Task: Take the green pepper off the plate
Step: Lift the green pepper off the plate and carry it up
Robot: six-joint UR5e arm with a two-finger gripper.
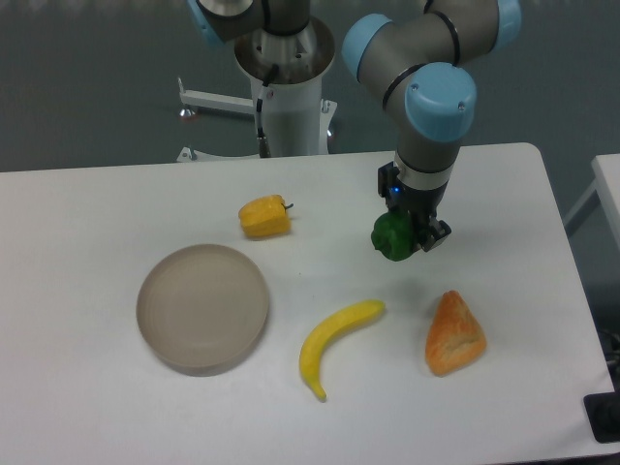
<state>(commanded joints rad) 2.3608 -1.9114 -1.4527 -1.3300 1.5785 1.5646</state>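
The green pepper point(392, 236) is small, glossy and dark green. It hangs above the white table, right of centre, and my gripper point(407, 235) is shut on it from above. The plate point(202, 307) is a round beige-grey dish with a low rim. It sits at the left front of the table with nothing in it, well to the left of the gripper and the pepper.
A yellow-orange pepper point(264, 216) lies behind the plate. A yellow banana point(332, 344) lies in front of the gripper, and an orange wedge-shaped piece point(453, 334) sits to its right. The robot's base point(286, 92) stands at the table's far edge.
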